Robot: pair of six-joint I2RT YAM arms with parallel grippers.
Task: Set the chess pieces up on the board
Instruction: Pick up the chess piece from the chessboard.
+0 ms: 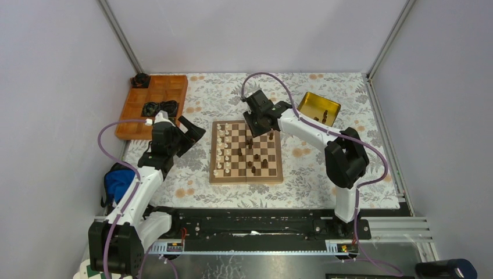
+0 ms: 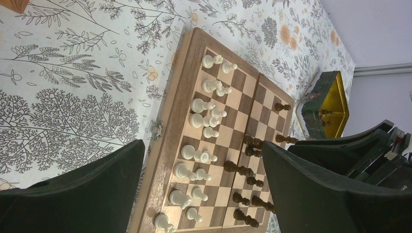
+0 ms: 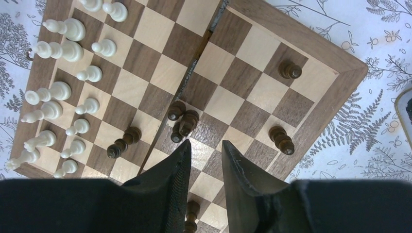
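Observation:
The wooden chessboard [image 1: 246,174] lies at the table's middle. Cream pieces [image 1: 221,150] stand in two columns along its left side, and dark pieces [image 1: 256,161] are scattered over its right half. My left gripper [image 1: 195,130] is open and empty, just left of the board. In its wrist view [image 2: 203,144] the cream rows [image 2: 199,119] show between its fingers. My right gripper [image 1: 254,124] hovers over the board's far part. In its wrist view [image 3: 206,148] the jaws stand a little apart with nothing between them. A dark piece [image 3: 193,213] stands on the board below them, and others [image 3: 182,120] just ahead.
A gold tray [image 1: 308,102] at the right of the board holds a few dark pieces [image 1: 325,116]. An orange tray [image 1: 174,87] at the far left holds black ring items [image 1: 160,107]. A blue object [image 1: 119,183] lies by the left arm. Grey walls enclose the table.

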